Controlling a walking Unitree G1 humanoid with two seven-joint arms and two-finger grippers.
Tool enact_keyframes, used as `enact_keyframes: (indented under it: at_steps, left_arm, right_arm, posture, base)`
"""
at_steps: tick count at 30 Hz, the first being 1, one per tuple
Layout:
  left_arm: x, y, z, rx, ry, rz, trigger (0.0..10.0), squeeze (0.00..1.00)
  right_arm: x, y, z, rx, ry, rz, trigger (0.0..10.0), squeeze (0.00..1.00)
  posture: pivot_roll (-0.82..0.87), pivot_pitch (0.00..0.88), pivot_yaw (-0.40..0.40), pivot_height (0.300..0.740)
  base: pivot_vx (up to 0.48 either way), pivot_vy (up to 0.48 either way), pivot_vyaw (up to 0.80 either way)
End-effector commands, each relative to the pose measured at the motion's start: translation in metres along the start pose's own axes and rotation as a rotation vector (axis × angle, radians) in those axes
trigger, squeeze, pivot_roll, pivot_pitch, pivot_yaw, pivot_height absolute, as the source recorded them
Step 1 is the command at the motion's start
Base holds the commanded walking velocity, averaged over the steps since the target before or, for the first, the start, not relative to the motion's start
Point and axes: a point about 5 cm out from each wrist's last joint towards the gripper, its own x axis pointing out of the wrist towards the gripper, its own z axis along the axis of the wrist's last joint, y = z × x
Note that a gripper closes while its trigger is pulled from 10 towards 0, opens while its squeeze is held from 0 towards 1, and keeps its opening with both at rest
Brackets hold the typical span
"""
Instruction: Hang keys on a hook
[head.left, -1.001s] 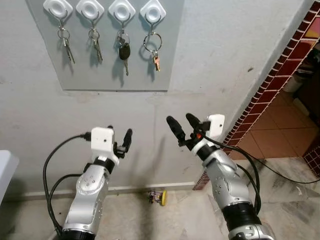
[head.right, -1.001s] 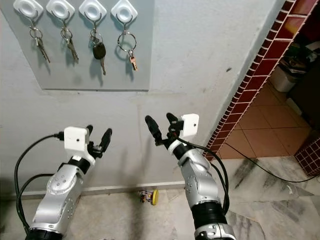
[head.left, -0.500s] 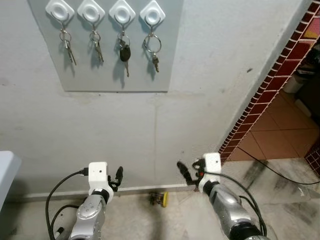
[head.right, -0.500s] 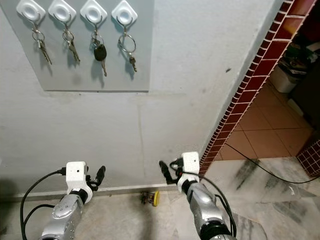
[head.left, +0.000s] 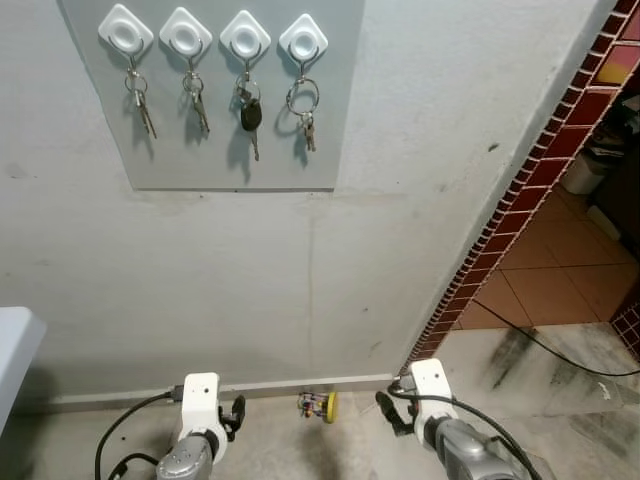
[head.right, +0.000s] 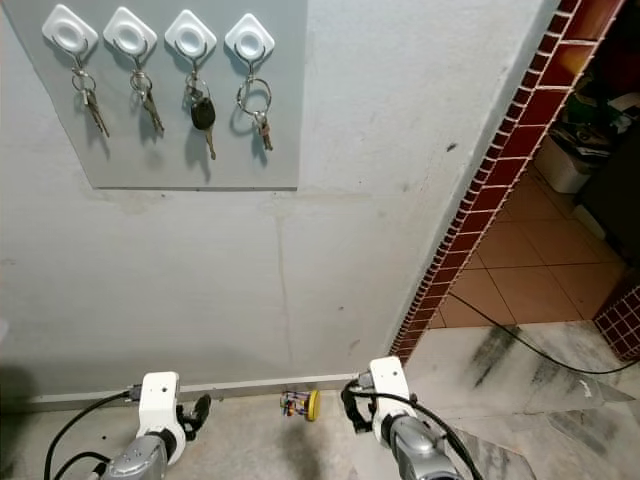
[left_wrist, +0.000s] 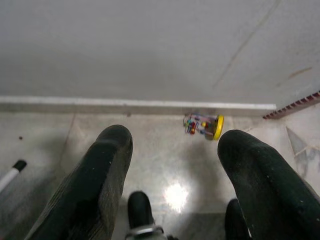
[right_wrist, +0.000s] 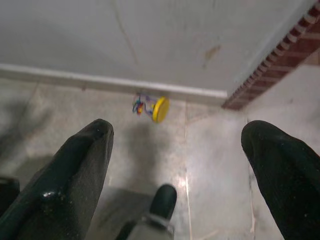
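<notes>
Head stereo pair faces wall (head.left: 300, 280) from above; both wrist views low, share floor toy (left_wrist: 204, 125).

Glossy white plastic hooks (head.left: 246, 35); shiny metal keys (head.left: 304, 112); matt grey board (head.left: 330, 150); rough plastered wall (head.left: 300, 270); polished marble floor (left_wrist: 165, 170); glazed red tile edging (head.left: 520, 210).

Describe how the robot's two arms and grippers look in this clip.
Both arms are silver metal. Each wrist carries a white rectangular camera box with rounded corners, and black cables loop from it. The left gripper and the right gripper each have two long, thick, matte black fingers with rounded tips, slightly glossy in places. I can make out no markings.
</notes>
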Motion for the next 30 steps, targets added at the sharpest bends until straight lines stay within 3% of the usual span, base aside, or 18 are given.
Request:
enact_keyframes:
  at_steps: [1,8,11,12,13,18,30]
  left_arm:
    - [-0.003,0.0,-0.009,-0.015,0.036,0.003,10.0,0.0]
    - [-0.004,-0.001,-0.014,-0.026,0.052,0.0,10.0,0.0]
    - [-0.01,0.002,-0.03,-0.03,0.102,0.009,10.0,0.0]
    - [-0.016,0.005,-0.041,-0.029,0.142,0.018,10.0,0.0]
    - [-0.017,0.005,-0.044,-0.03,0.149,0.02,10.0,0.0]
    - [-0.019,0.006,-0.048,-0.033,0.163,0.019,10.0,0.0]
    - [-0.023,0.01,-0.054,-0.029,0.174,0.02,10.0,0.0]
  right_arm:
    - [-0.003,-0.003,-0.01,0.02,0.041,-0.02,10.0,1.0]
    - [-0.005,-0.003,-0.018,0.048,0.071,-0.025,10.0,1.0]
    - [-0.014,-0.005,-0.042,0.079,0.143,-0.039,10.0,1.0]
    - [-0.022,-0.006,-0.063,0.125,0.204,-0.045,10.0,0.41]
    - [-0.025,-0.006,-0.067,0.131,0.218,-0.046,10.0,0.0]
    - [-0.03,-0.005,-0.08,0.16,0.252,-0.045,10.0,0.0]
    - [-0.031,0.001,-0.084,0.176,0.266,-0.032,10.0,0.0]
  posture:
    - [-0.12,0.0,-0.024,0.74]
    - [-0.12,0.0,-0.024,0.74]
    - [-0.13,0.0,-0.023,0.74]
    - [-0.13,0.0,-0.022,0.74]
    - [-0.13,0.0,-0.022,0.74]
    - [-0.13,0.005,-0.023,0.74]
    - [-0.12,0.025,-0.018,0.74]
  base:
    - [0.0,0.0,0.0]
    - [0.0,0.0,0.0]
    - [0.0,0.0,0.0]
    - [0.0,0.0,0.0]
    - [0.0,0.0,0.0]
    - [0.0,0.0,0.0]
    - [0.0,0.0,0.0]
